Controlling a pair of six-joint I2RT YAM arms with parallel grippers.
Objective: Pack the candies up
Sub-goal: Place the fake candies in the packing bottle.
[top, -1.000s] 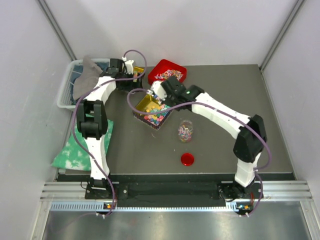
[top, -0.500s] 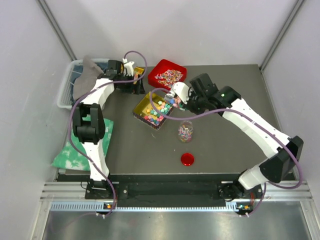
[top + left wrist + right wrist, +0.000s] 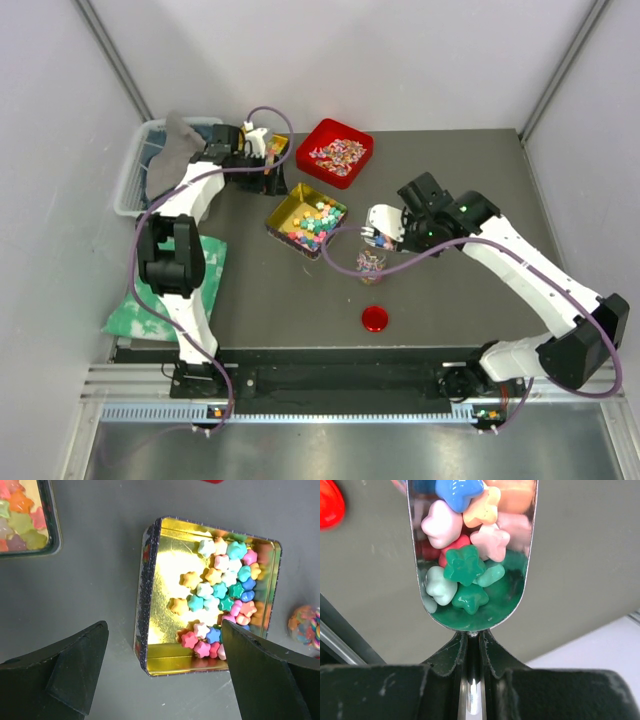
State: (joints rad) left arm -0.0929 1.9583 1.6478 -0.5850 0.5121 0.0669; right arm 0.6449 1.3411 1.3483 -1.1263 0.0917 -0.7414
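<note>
My right gripper [image 3: 388, 226] is shut on the handle of a metal scoop [image 3: 472, 555], jaws closed on it [image 3: 472, 650]. The scoop holds several star-shaped candies [image 3: 465, 565] and hovers just above a small clear jar [image 3: 371, 262] partly filled with candies. A gold tin [image 3: 285, 215] of pastel star candies [image 3: 225, 590] sits mid-table. A red tray [image 3: 335, 152] of pink-white pieces stands behind it. My left gripper [image 3: 262, 160] is open and empty [image 3: 165, 680], above the table by the gold tin's back-left side, beside a dark tin of gummy bits [image 3: 25, 515].
A red round lid [image 3: 375, 319] lies near the front, below the jar. A pale basket [image 3: 135, 170] with a grey cloth sits at the back left. A green cloth [image 3: 160, 290] lies by the left arm.
My right arm has carried the loaded scoop from the gold tin to the right and nearer, ending over the jar. The left gripper has shifted only slightly.
</note>
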